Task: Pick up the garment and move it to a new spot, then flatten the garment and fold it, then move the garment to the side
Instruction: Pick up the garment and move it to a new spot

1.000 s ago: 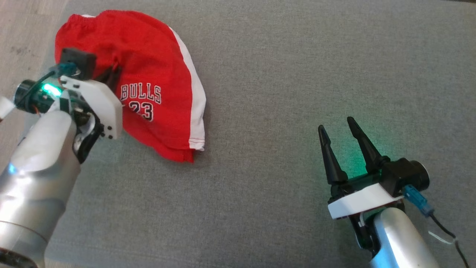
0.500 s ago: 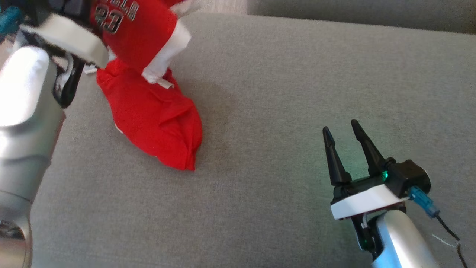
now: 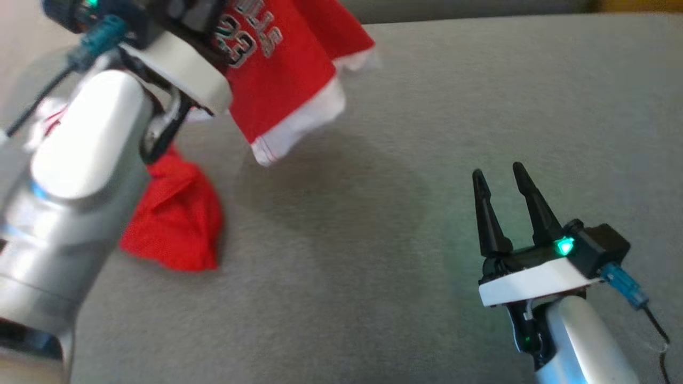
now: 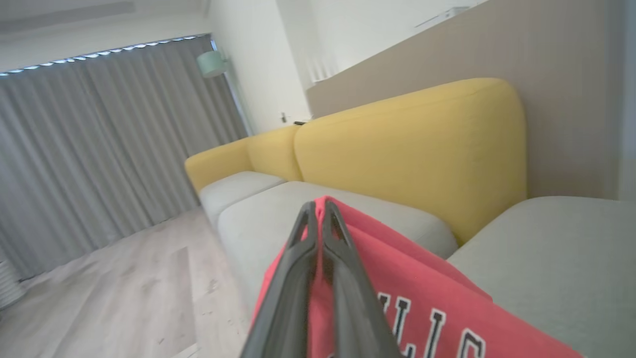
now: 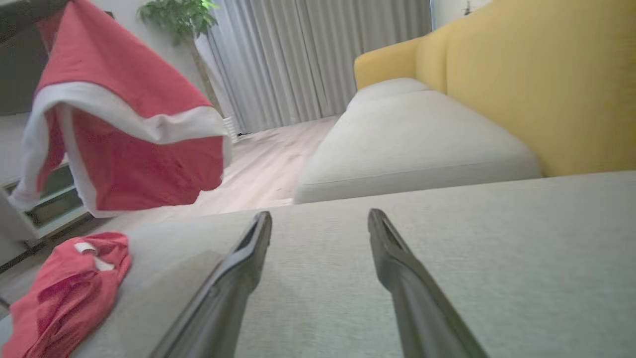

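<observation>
hanging lifted, red garment (image 3: pixel 283 80) is clear of the grey cushion (image 3: pixel 373 266), pinched in the left gripper (image 4: pixel 318 211). right gripper (image 3: pixel 497 170) spread, idle. pickup under way; placing, flattening, folding, side move remain.

Right end effector (image 5: pixel 319 216) fingers spread wide, nothing between them, pointing along grey sofa seat (image 5: pixel 447 248). Red garment (image 5: pixel 124 164) with white trim hangs in the air upper left, clear of the seat. More red cloth (image 5: pixel 64 288) bunched on seat edge lower left; join to hanging part not visible. Yellow backrest (image 5: pixel 521 89) at right; grey curtains (image 5: pixel 308 59), plant (image 5: pixel 174 15), wood floor (image 5: pixel 263 164) behind
</observation>
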{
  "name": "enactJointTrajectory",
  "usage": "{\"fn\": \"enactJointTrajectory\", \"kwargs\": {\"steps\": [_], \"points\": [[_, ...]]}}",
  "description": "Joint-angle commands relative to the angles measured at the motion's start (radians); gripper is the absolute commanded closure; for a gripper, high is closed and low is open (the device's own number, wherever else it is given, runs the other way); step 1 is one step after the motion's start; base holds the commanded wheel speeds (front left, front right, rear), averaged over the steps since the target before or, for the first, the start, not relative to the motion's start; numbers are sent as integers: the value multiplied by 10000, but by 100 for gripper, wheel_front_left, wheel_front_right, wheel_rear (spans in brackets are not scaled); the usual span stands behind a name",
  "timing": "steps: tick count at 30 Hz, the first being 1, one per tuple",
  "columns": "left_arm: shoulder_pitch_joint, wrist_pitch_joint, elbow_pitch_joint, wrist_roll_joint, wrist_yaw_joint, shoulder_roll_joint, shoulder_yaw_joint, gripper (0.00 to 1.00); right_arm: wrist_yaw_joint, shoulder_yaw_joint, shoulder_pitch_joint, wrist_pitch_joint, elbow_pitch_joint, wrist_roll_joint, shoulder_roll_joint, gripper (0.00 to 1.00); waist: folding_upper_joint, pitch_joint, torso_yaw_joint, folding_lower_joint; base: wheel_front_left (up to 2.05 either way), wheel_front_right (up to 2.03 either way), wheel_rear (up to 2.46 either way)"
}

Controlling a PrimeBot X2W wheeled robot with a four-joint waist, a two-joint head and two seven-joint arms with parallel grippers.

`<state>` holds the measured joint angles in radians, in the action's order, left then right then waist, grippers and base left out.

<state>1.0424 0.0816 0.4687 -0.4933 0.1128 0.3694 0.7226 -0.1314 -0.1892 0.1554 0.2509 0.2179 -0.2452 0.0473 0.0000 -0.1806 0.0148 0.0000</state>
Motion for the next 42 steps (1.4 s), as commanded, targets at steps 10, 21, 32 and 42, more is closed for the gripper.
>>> {"fn": "enactJointTrajectory", "kwargs": {"steps": [10,21,32,42], "points": [[144,-394,-675,52,-144,-108,282,100,7,-564,415,109,-957,-681,29,0,0,-912,-3182,0,0,0,0],[111,17,806,-488,164,-205,1481,0,7,-643,209,109,-1237,-932,29,0,0,-1116,-3574,0,0,0,0],[-818,1514,1451,-752,-336,-163,1125,0,7,-196,19,109,-876,-149,29,0,0,-121,-1419,0,0,0,0],[-4118,1797,-795,-436,-2223,92,-425,0,7,677,-526,109,-677,421,29,0,0,656,387,0,0,0,0]]}}
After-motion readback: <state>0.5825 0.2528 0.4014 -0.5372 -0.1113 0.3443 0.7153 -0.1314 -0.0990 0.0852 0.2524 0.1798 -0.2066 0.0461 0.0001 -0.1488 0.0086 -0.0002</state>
